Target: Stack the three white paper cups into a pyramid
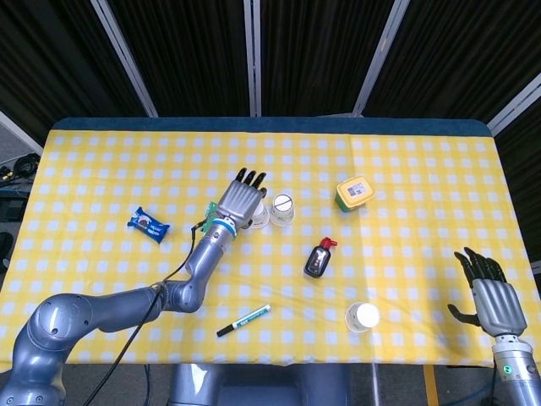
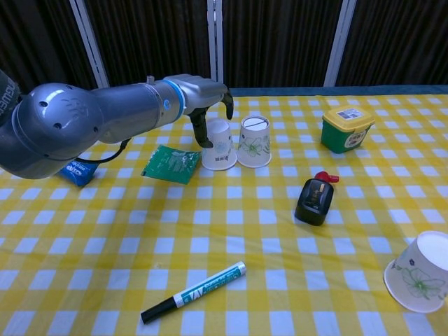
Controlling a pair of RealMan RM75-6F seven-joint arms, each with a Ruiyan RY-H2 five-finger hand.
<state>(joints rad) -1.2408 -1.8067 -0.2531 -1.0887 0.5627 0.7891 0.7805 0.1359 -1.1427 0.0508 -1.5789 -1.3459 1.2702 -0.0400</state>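
Three white paper cups stand upside down on the yellow checked cloth. My left hand (image 2: 204, 94) (image 1: 240, 203) reaches over the first cup (image 2: 218, 145) (image 1: 259, 218), thumb against its left side and fingers curled over its top. That cup stands on the table touching the second cup (image 2: 254, 141) (image 1: 282, 210) to its right. The third cup (image 2: 423, 271) (image 1: 363, 317) stands alone at the front right. My right hand (image 1: 494, 298) hovers open by the table's front right corner, well apart from the third cup, and shows only in the head view.
A green packet (image 2: 171, 164) lies just left of the cup pair, a blue snack bar (image 1: 149, 224) further left. A black bottle with a red cap (image 2: 315, 200), a yellow-lidded tub (image 2: 346, 127) and a marker (image 2: 193, 292) also lie on the table (image 2: 84, 266).
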